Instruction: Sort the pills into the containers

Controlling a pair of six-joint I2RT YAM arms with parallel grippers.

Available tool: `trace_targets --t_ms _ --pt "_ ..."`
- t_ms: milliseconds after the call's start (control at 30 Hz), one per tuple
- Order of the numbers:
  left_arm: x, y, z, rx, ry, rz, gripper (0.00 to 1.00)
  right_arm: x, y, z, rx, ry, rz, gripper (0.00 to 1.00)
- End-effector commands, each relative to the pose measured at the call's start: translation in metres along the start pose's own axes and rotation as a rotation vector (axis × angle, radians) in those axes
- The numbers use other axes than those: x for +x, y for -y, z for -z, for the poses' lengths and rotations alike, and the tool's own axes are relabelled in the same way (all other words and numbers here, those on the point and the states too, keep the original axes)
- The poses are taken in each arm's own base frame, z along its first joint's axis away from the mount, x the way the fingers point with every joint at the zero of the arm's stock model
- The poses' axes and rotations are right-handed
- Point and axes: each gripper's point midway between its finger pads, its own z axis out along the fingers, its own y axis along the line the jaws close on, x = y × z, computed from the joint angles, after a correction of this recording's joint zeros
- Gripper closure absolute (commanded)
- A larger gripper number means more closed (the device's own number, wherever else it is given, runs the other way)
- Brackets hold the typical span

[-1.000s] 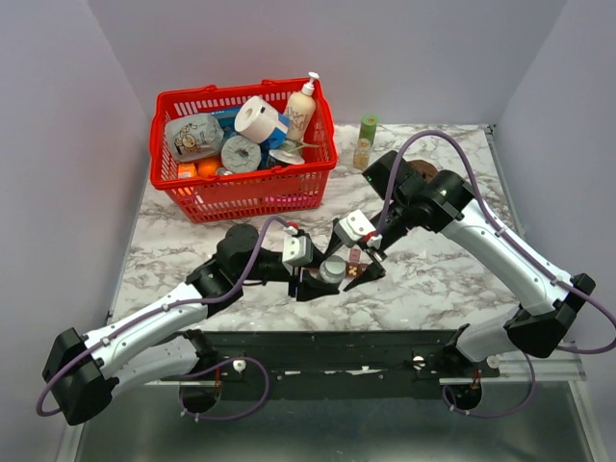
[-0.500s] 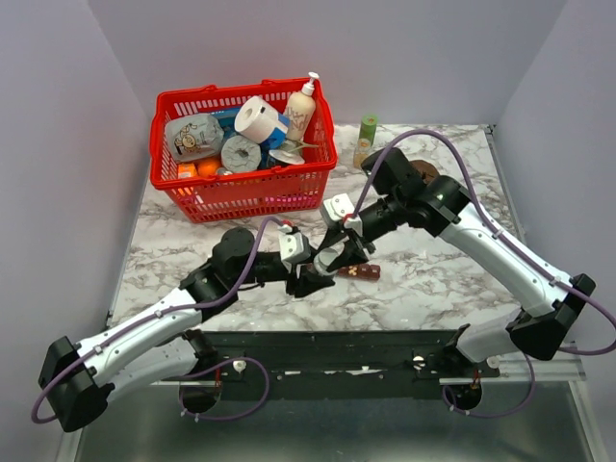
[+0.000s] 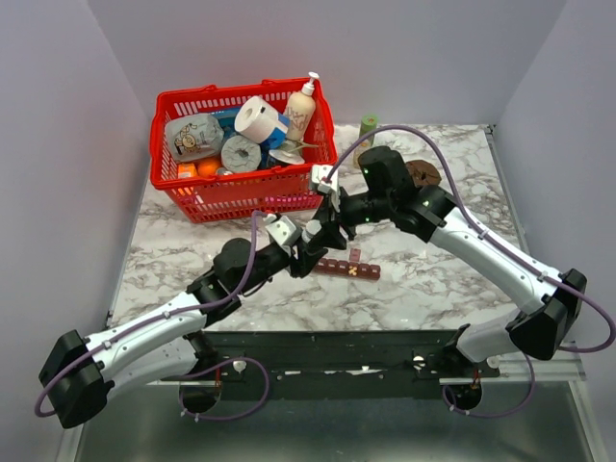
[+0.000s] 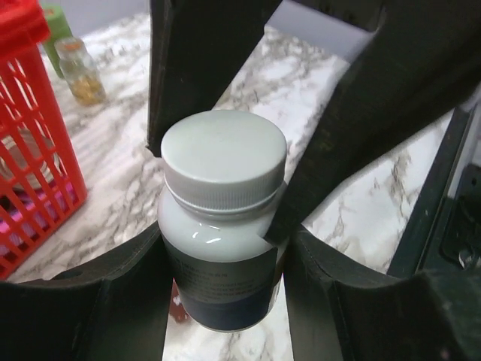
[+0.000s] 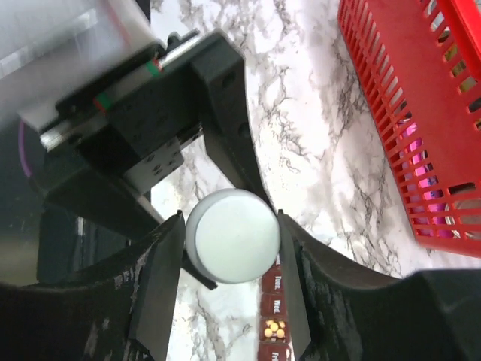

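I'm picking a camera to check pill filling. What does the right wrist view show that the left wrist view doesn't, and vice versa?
Right wrist only: the containers, with yellow pills in one compartment. Left wrist only: the labelled body of the bottle, held by the left gripper, and a green-capped bottle. Both: the cap between the right fingers, the basket, the table.

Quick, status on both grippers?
Left gripper: closed, holding the white bottle by its body.
Right gripper: set around the bottle's cap; cannot tell whether it is clamped.
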Motion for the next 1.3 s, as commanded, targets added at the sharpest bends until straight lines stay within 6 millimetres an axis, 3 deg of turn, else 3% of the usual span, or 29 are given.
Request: trace_targets --t_ms 0,133,267,333,367,433,467,533,600,733,867,1267 --pt "-0.075 0.002 0.004 0.015 0.243 -0.027 1.00 0.002 -0.027 0.013 -0.124 -0.039 -0.118 0.27" --pt "-0.050 0.021 0.010 0.133 0.142 -0.053 1.00 -0.045 -0.033 0.048 -0.154 0.075 0.010 0.12" --pt "-0.027 0.053 0.022 0.332 0.045 -0.064 1.00 -0.061 -0.045 0.079 -0.179 0.122 0.129 0.04" --pt "-0.025 0.064 0.028 0.405 0.029 -0.069 1.00 -0.059 -0.054 0.088 -0.214 0.137 0.288 0.02" --pt "-0.022 0.070 0.031 0.439 0.017 -0.067 1.00 -0.048 -0.071 0.092 -0.294 0.132 0.301 0.02" --pt "-0.024 0.087 0.040 0.558 0.010 -0.075 1.00 -0.039 -0.087 0.098 -0.366 0.180 0.533 0.02" --pt "-0.024 0.092 0.043 0.590 0.005 -0.075 1.00 -0.029 -0.106 0.103 -0.446 0.194 0.537 0.02" --pt "-0.026 0.104 0.048 0.685 -0.006 -0.076 1.00 -0.023 -0.108 0.094 -0.498 0.204 0.559 0.03" --pt "-0.024 0.109 0.046 0.723 -0.034 -0.062 1.00 -0.013 -0.123 0.090 -0.595 0.192 0.567 0.04" --pt "-0.023 0.115 0.043 0.783 -0.066 -0.044 1.00 0.005 -0.133 0.070 -0.689 0.128 0.470 0.08" --pt "-0.024 0.117 0.040 0.804 -0.074 -0.039 1.00 0.004 -0.128 0.062 -0.659 0.125 0.474 0.10" --pt "-0.022 0.111 0.035 0.776 -0.081 -0.047 1.00 0.016 -0.122 0.057 -0.616 0.058 0.410 0.28"
